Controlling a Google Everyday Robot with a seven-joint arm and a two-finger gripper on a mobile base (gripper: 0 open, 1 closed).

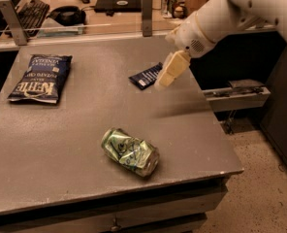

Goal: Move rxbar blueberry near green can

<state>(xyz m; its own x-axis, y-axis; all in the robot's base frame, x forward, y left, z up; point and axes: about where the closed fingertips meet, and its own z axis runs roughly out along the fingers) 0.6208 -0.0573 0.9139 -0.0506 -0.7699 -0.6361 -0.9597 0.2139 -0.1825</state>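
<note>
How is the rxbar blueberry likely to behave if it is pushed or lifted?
The rxbar blueberry lies flat, so it probably slides rather than rolls. Thin and small, it is likely light. The end effector hangs in front of its right end.

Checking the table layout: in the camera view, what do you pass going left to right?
Chip bag → crushed green can → gripper, above the table toward its right side. The snack bar, partly hidden by the gripper, is left out.

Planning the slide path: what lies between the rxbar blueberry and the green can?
Only bare table in the camera view; the gripper hovers by the rxbar blueberry.
</note>
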